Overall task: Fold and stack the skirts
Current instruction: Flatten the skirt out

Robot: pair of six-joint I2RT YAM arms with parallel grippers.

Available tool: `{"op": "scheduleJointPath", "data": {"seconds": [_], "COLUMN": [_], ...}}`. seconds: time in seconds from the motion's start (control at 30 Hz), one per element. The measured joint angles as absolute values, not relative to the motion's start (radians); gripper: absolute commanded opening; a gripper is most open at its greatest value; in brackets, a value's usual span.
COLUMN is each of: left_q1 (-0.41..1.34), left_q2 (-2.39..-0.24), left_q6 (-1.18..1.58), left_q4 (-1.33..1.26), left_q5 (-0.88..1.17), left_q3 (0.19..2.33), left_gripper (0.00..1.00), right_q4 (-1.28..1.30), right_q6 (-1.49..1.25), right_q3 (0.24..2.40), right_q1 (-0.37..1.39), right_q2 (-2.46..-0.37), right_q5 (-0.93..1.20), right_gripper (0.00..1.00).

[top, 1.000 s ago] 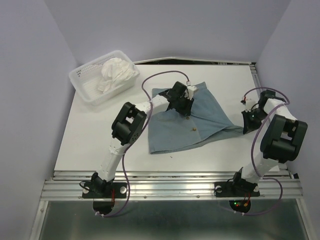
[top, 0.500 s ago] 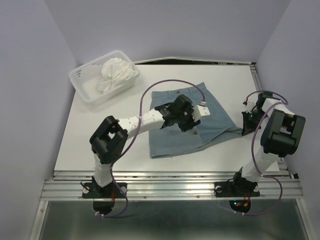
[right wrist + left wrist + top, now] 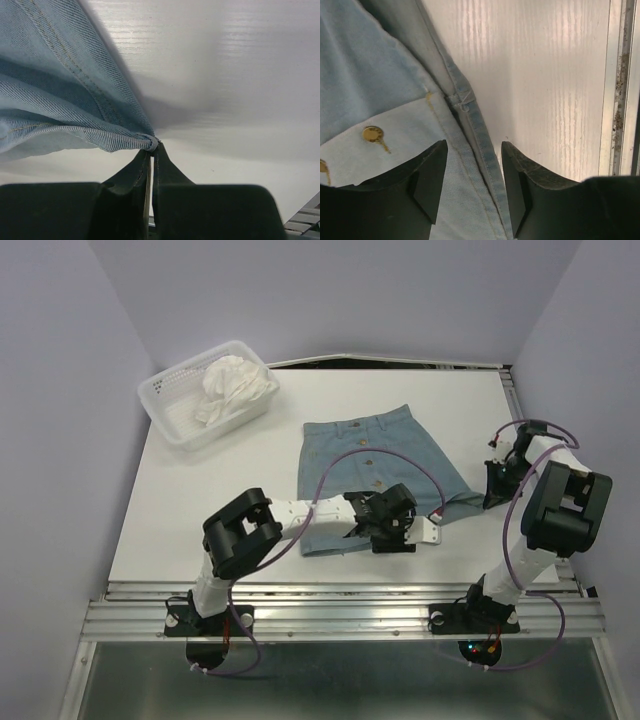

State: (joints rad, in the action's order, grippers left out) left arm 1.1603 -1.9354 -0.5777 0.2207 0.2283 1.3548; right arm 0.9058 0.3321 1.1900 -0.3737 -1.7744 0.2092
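Observation:
The dusty blue-grey skirt (image 3: pixel 372 468) lies spread on the white table (image 3: pixel 200 510), button front up and waistband at the far side. My left gripper (image 3: pixel 398 536) is open just above its near hem. In the left wrist view the jaws (image 3: pixel 472 152) straddle the hem seam (image 3: pixel 470 115) without gripping it. My right gripper (image 3: pixel 495 492) is shut on the skirt's right hem corner (image 3: pixel 145 142), which is pulled taut and slightly lifted. The white ruffled skirt (image 3: pixel 235 385) lies bunched in the basket.
The white plastic mesh basket (image 3: pixel 172 412) stands at the far left corner of the table. A metal rail (image 3: pixel 340 605) runs along the near edge, close behind my left gripper. Purple walls enclose the table on three sides.
My left gripper has moved from the skirt's far part across it to the near hem. The skirt's waistband and buttoned front now show. The right gripper has barely moved.

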Motion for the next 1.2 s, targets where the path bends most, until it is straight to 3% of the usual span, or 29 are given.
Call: {"op": "scheduleJointPath", "data": {"seconds": [0.2,0.3,0.43,0.47,0.63,0.9,1.2], "left_q1": [1.190,1.190,1.187,1.177,1.125,0.893,0.777], "left_q2": [-2.010,-2.028,-2.052,-2.056,-2.062,-2.062,-2.193], "left_q6": [-0.574,-0.575,-0.576,-0.577,-0.577,-0.521,-0.385], "left_q4": [0.223,0.223,0.244,0.256,0.322,0.395,0.449], "left_q5": [0.177,0.171,0.186,0.197,0.310,0.664,0.871], "left_q3": [1.381,1.409,1.433,1.442,1.486,1.561,1.641], "left_gripper": [0.53,0.37,0.03,0.00,0.00,0.00,0.00], "right_q4": [0.919,0.936,0.950,0.953,0.957,0.955,0.802], "right_q6": [0.317,0.314,0.304,0.297,0.264,0.232,0.234], "right_q3": [1.200,1.216,1.237,1.242,1.282,1.293,1.207], "right_q1": [-0.373,-0.373,-0.373,-0.373,-0.372,-0.345,-0.200], "right_q2": [-1.766,-1.766,-1.766,-1.766,-1.764,-1.750,-1.736], "right_q5": [0.213,0.216,0.221,0.221,0.198,0.154,0.001], "right_gripper": [0.01,0.01,0.01,0.01,0.01,0.01,0.01]}}
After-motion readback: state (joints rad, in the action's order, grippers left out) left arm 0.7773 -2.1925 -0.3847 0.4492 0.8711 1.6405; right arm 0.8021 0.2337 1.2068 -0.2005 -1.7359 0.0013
